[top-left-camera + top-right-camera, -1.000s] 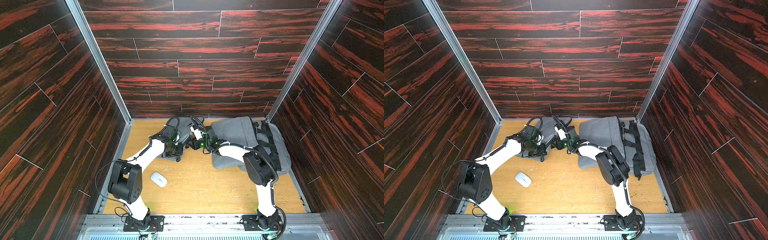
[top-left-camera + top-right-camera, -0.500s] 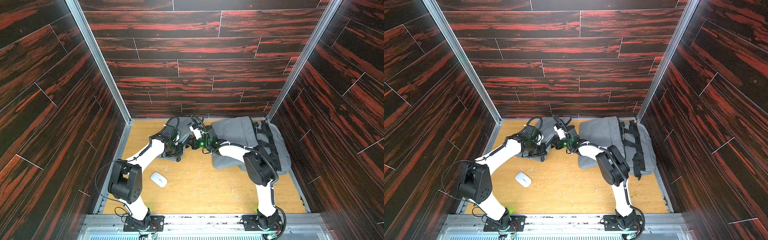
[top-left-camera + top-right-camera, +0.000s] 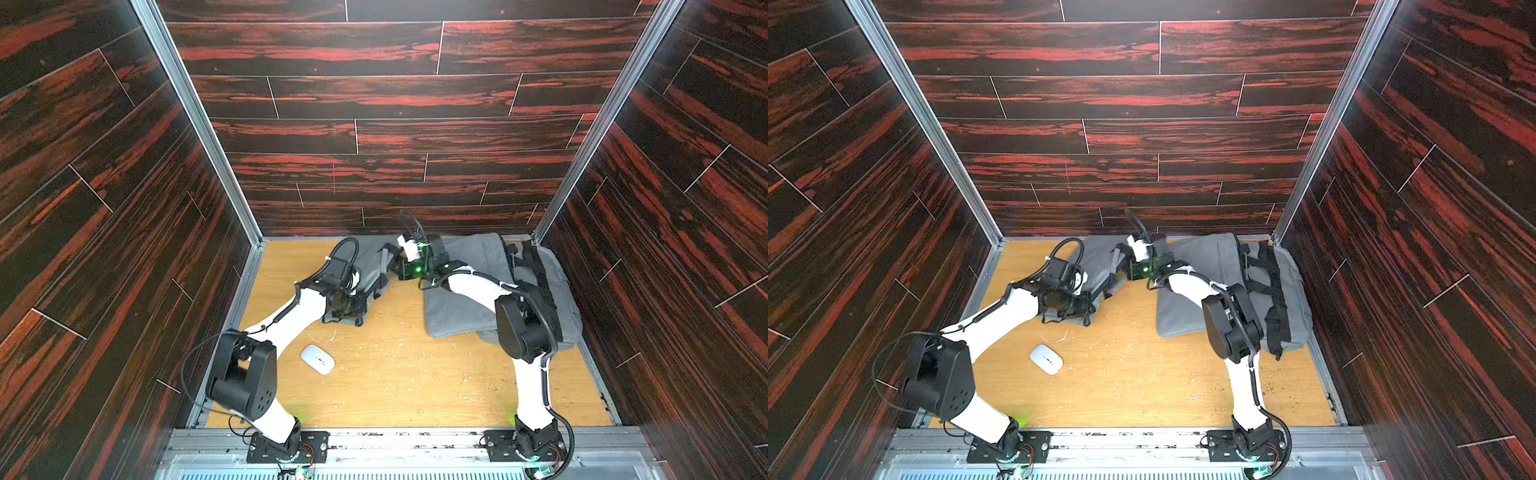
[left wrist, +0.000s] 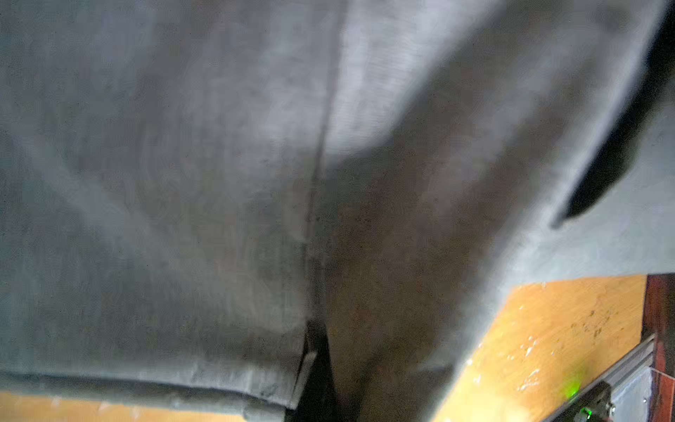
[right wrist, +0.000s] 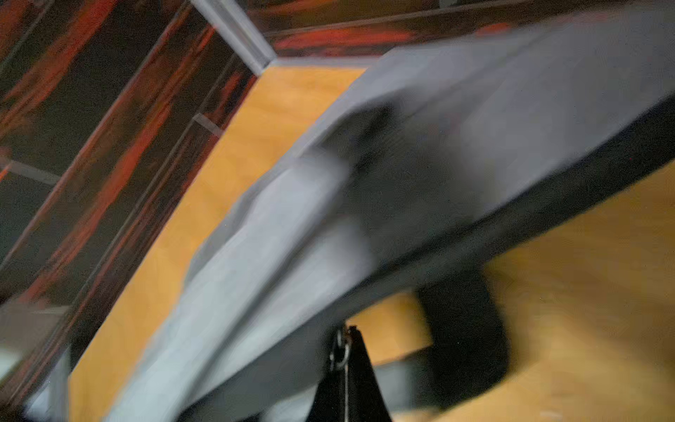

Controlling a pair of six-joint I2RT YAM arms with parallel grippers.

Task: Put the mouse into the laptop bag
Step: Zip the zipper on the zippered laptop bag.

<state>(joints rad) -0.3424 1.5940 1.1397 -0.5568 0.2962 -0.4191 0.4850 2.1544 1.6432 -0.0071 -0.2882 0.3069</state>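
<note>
The mouse (image 3: 317,359) lies bare on the desk (image 3: 415,374), well apart from the grey laptop bag (image 3: 453,316). The left pincer (image 4: 315,341) is clamped on the bag's fabric edge; the right pincer (image 5: 347,347) is pinched together on a small metal ring (image 5: 339,353), likely the zip pull. Best: left holds the cloth taut while right draws along the seam, not upward.
</note>
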